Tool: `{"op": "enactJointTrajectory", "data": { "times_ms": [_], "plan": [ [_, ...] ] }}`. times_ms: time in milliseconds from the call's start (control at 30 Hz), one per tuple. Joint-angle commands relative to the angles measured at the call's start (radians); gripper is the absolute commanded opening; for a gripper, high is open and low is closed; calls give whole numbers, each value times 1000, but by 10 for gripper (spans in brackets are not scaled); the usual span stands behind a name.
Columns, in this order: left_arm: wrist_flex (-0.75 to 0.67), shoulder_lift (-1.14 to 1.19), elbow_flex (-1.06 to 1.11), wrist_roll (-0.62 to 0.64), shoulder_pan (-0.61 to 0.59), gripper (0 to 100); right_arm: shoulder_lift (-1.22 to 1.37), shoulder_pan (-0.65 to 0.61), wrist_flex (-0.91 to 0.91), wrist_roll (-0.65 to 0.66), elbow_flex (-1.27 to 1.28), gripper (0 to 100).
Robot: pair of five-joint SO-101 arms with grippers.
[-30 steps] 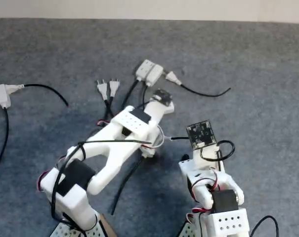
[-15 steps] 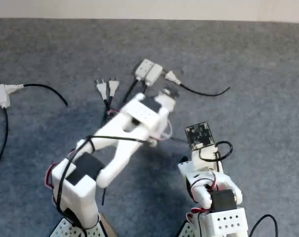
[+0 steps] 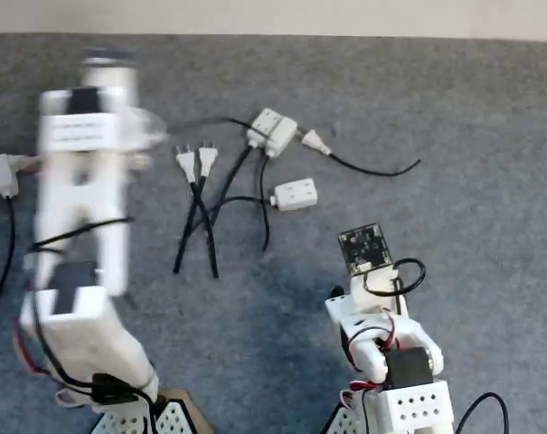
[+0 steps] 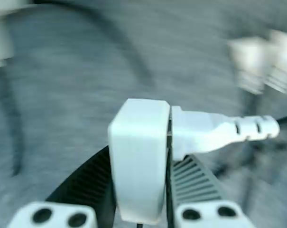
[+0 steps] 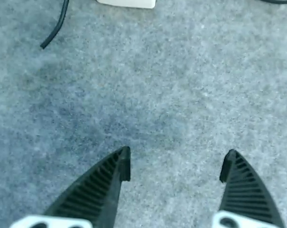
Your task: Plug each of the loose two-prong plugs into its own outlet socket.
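A white outlet socket (image 4: 138, 156) with a white plug (image 4: 214, 133) seated in it sits between the fingers (image 4: 193, 173) of my left gripper (image 4: 141, 164), which is shut on it. The left arm (image 3: 79, 172) stands at the table's left side. Two loose two-prong plugs (image 3: 196, 162) lie side by side mid-table, and a third plug (image 3: 315, 142) lies beside a pair of white sockets (image 3: 271, 131). A single socket (image 3: 295, 193) lies nearer the right arm (image 3: 368, 249). My right gripper (image 5: 174, 161) is open over bare carpet.
Another socket with a plug in it (image 3: 4, 174) lies at the far left. Black cords (image 3: 201, 226) trail from the plugs and sockets across the grey carpet (image 3: 472, 136). The edge of a socket (image 5: 126, 3) lies ahead of the right gripper.
The left arm has swung from the middle of the table over to the far left, uncovering the single socket. The right arm has not moved.
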Motion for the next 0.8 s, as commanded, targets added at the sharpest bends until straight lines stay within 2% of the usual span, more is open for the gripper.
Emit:
{"op": "enactJointTrajectory", "data": {
  "times_ms": [0,200,400,533,600,700,767],
  "plan": [
    [-58,-8,-44,-61,-211,5,-12,2,-2,-5,-5,293],
    [-230,33,-15,-74,-433,5,-12,2,-2,-5,-5,293],
    [-348,183,-31,-97,-564,6,-12,2,-2,-5,2,293],
    [-367,268,-71,-97,-599,19,-10,2,-39,-5,30,293],
    [-361,294,-93,-95,-610,81,-7,2,-41,-5,35,293],
    [-361,302,-110,-18,-624,232,-7,2,-39,-5,33,293],
    [-359,300,-125,6,-624,299,-7,2,-39,-5,33,293]
  ]
}}
